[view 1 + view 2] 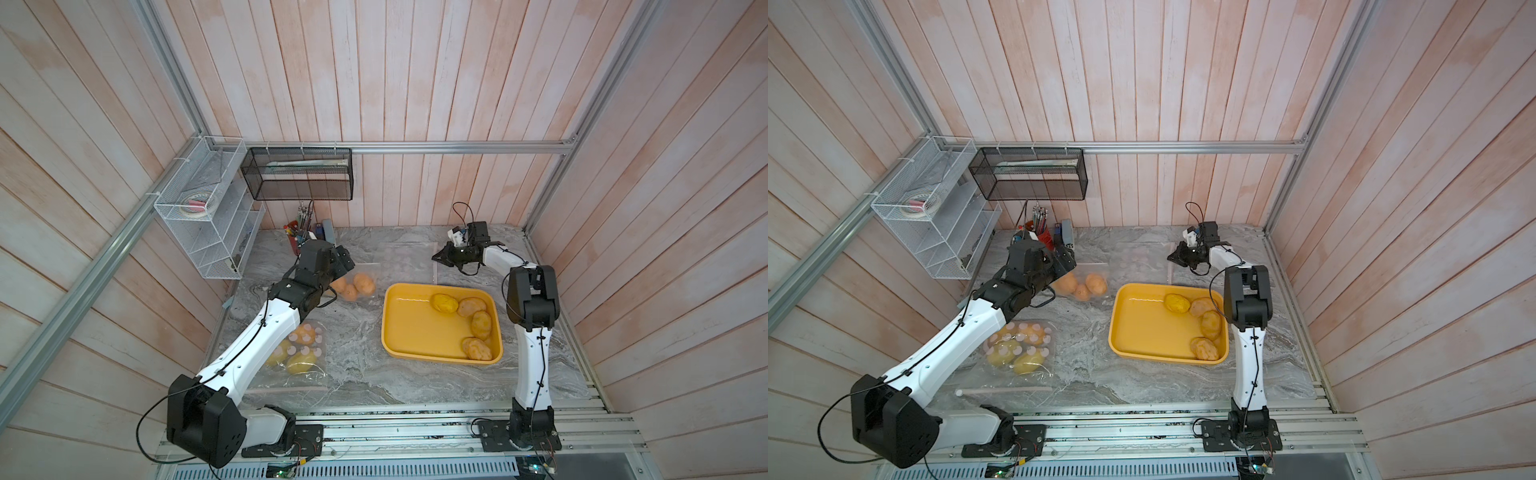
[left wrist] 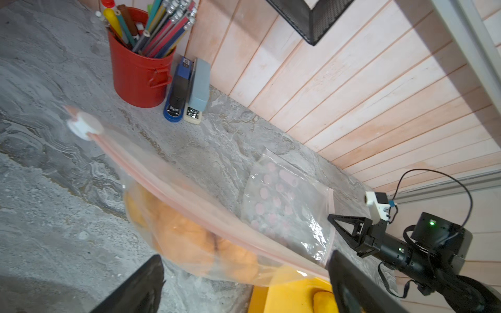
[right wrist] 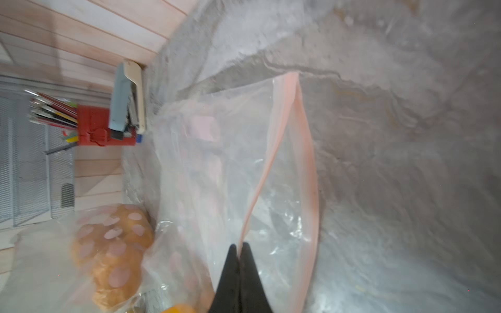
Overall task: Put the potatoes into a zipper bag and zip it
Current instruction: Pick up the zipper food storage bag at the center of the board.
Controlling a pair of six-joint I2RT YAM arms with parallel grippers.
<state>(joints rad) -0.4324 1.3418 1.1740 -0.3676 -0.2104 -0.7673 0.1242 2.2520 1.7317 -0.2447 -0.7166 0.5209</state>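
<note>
Right gripper point(image 3: 238, 245) pinched shut on pink zip strip point(image 3: 282, 141) of empty bag point(image 3: 217, 162), far side of table point(image 1: 357, 374). Left gripper point(image 2: 246, 254) jaws wide apart, just above second bag point(image 1: 372, 270) holding 3 orange potatoes point(image 1: 364, 283). In tray point(image 1: 411, 328): 4 potatoes, apart from both grippers. In third bag point(image 1: 311, 374): several, count unclear. Bags: 3, clear crinkly film. Tray yellow, smooth, rounded rectangle. Potatoes oval, lumpy.

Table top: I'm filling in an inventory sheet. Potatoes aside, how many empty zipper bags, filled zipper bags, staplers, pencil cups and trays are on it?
Empty zipper bag: 1
Filled zipper bags: 2
Staplers: 2
Pencil cup: 1
Yellow tray: 1
Total: 7
</note>
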